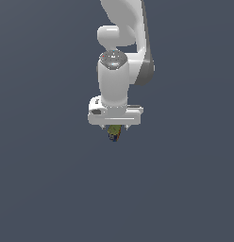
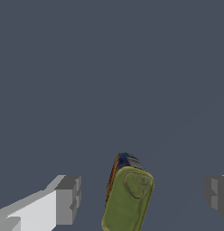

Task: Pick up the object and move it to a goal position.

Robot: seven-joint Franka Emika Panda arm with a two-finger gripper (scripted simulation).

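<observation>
The arm hangs down from the top of the exterior view, its gripper (image 1: 115,128) pointing straight down over the flat ground (image 1: 43,189). The tin can (image 1: 114,133) sits directly under the gripper, mostly hidden by it. In the wrist view the can (image 2: 128,198) lies between the two fingers (image 2: 67,198) — apart from both, nearer the left one — with open gaps on each side.

Olive-topped tin can (image 2: 128,198) between wide-spread jaws, clear of both grey fingertips (image 2: 68,198).
</observation>
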